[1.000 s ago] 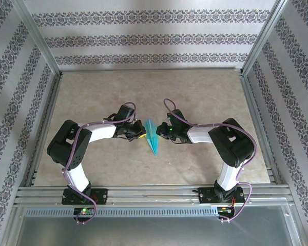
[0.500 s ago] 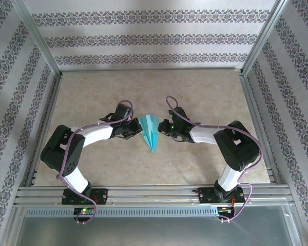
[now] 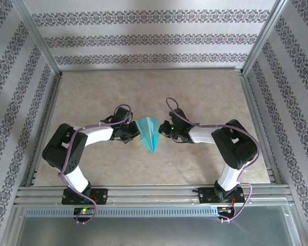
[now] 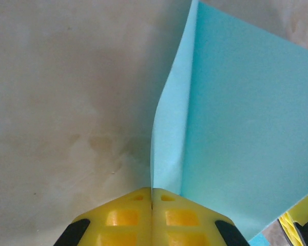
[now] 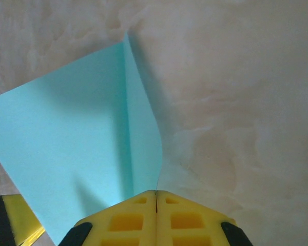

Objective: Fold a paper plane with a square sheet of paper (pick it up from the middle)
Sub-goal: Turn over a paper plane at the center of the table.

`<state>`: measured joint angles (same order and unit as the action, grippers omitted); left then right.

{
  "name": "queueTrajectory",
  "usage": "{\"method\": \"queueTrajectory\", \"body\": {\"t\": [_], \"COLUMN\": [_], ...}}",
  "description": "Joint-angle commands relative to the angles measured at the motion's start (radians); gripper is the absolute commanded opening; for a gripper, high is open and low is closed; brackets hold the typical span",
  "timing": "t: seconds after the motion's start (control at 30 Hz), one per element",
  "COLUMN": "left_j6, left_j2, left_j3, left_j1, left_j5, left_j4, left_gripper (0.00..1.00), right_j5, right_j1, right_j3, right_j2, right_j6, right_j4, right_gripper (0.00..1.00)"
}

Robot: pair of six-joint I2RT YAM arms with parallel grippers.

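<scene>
the folded sheet of paper point(image 3: 150, 132) sits over the middle of the table point(image 3: 205, 92), a teal kite shape with its wide end toward the far wall and its sharp tip toward the arm bases. the left claw point(image 3: 135, 134) meets the paper's left edge and the right claw point(image 3: 162, 130) meets its right edge, so the two face each other with the paper between them.

in the left wrist view the left claw point(image 4: 152, 190) is clenched, its yellow fingers point(image 4: 123, 218) pressed together on a thin flap of the paper point(image 4: 236, 128). the flap rises from the pinch, and the rest of the sheet spreads off to the right. a bit of the other claw's yellow finger point(image 4: 297, 225) shows past the paper's lower right corner.

in the right wrist view the right claw point(image 5: 156, 192) is likewise clenched on a flap of the paper point(image 5: 72, 143), with the sheet spreading to the left of the pinch and a crease running up from it. whether the paper's tip touches the table cannot be told.
</scene>
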<state>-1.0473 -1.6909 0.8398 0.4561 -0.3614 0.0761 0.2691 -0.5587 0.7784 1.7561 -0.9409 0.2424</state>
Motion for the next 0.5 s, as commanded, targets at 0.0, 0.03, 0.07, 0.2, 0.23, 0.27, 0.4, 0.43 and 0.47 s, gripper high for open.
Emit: {"method": "queueTrajectory", "body": {"t": [0.0, 0.03, 0.07, 0.2, 0.23, 0.27, 0.4, 0.43, 0.47], "left_j6": [-0.034, -0.034, -0.034, -0.018, -0.01, -0.001, 0.048, 0.06, 0.064], "left_j2": [-0.007, -0.008, -0.009, 0.001, 0.009, 0.017, 0.064, 0.076, 0.086], "left_j3": [-0.006, -0.003, 0.0, 0.02, 0.023, 0.028, 0.032, 0.025, 0.013], "left_j1": [-0.017, -0.017, -0.018, -0.018, -0.018, -0.017, -0.017, -0.018, -0.015], "left_j5": [0.005, 0.0, -0.008, -0.022, -0.021, -0.019, -0.025, -0.039, -0.054], "left_j4": [0.043, 0.039, 0.039, 0.052, 0.061, 0.07, 0.089, 0.079, 0.061], "left_gripper": [0.0, 0.0, 0.0, 0.08, 0.12, 0.16, 0.29, 0.31, 0.32], "right_j5": [-0.015, -0.011, -0.008, 0.002, 0.005, 0.008, 0.021, 0.021, 0.022], "right_j1": [-0.001, -0.001, -0.001, -0.001, -0.001, -0.001, -0.001, -0.003, -0.002], "right_j3": [-0.011, -0.009, -0.008, -0.002, 0.0, 0.002, 0.016, 0.017, 0.018], "right_j2": [0.018, 0.021, 0.022, 0.02, 0.019, 0.017, 0.027, 0.03, 0.032], "right_j6": [-0.022, -0.024, -0.023, -0.023, -0.022, -0.022, -0.018, -0.019, -0.019], "right_j4": [-0.011, -0.011, -0.012, -0.011, -0.011, -0.012, -0.019, -0.018, -0.02], "right_gripper": [0.0, 0.0, 0.0, 0.0, 0.0, 0.0, 0.01, 0.0, 0.0]}}
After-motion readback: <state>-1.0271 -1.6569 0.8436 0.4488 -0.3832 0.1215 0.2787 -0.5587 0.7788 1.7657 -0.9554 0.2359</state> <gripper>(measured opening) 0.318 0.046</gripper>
